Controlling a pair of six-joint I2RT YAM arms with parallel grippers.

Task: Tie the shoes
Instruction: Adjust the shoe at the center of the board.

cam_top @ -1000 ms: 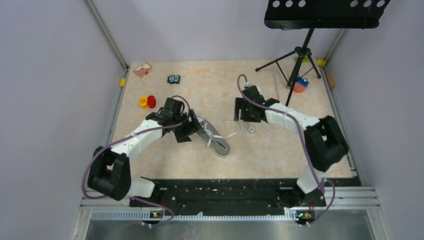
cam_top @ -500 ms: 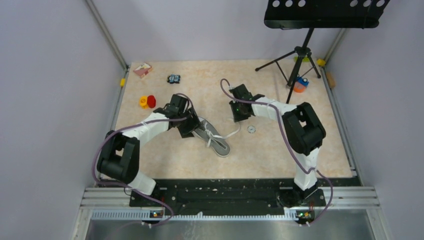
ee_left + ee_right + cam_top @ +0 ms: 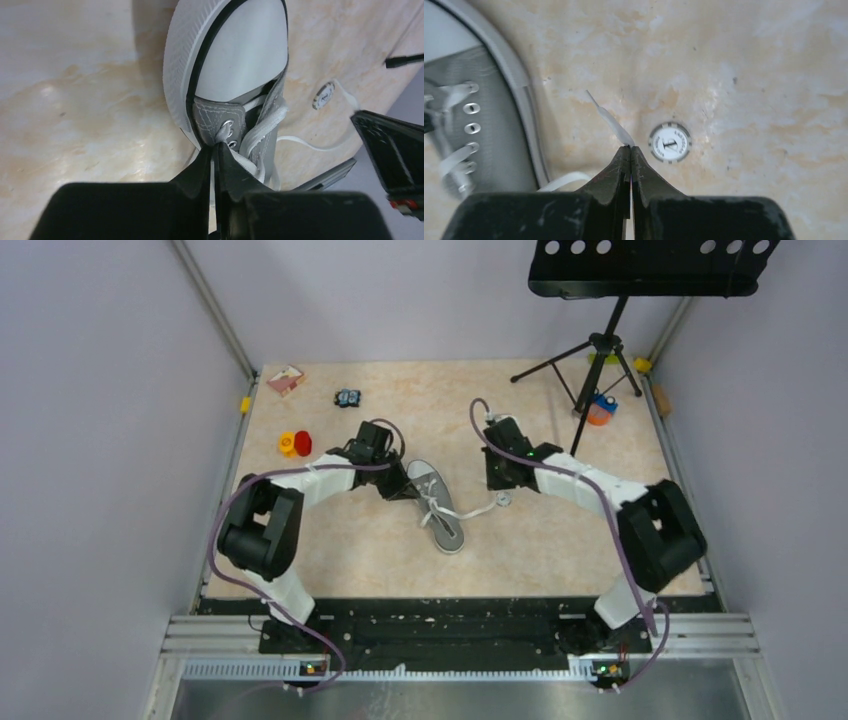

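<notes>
The grey shoe [image 3: 440, 512] with white sole lies at the table's middle, toe toward the far side. In the left wrist view its white toe cap [image 3: 240, 45] fills the top. My left gripper [image 3: 216, 146] is shut on the lace right at a front eyelet [image 3: 228, 123], at the shoe's left side [image 3: 403, 487]. A white lace [image 3: 478, 508] runs right from the shoe to my right gripper [image 3: 497, 483]. That gripper [image 3: 630, 147] is shut on the lace near its end; the lace tip [image 3: 606, 115] sticks out beyond the fingertips. The shoe's side [image 3: 479, 80] shows at the left.
A white poker chip [image 3: 669, 142] lies on the table just right of my right gripper's tips [image 3: 503, 499]. A music stand tripod [image 3: 600, 350] stands far right with an orange and blue object [image 3: 600, 410]. Red and yellow pieces [image 3: 295, 444], a box [image 3: 285, 379] and a small dark object [image 3: 347, 397] sit far left.
Both grippers have closed, each on lace. The left one moved right to the shoe's front eyelets. The shoe has turned and shifted, and the right gripper now holds the lace end.
</notes>
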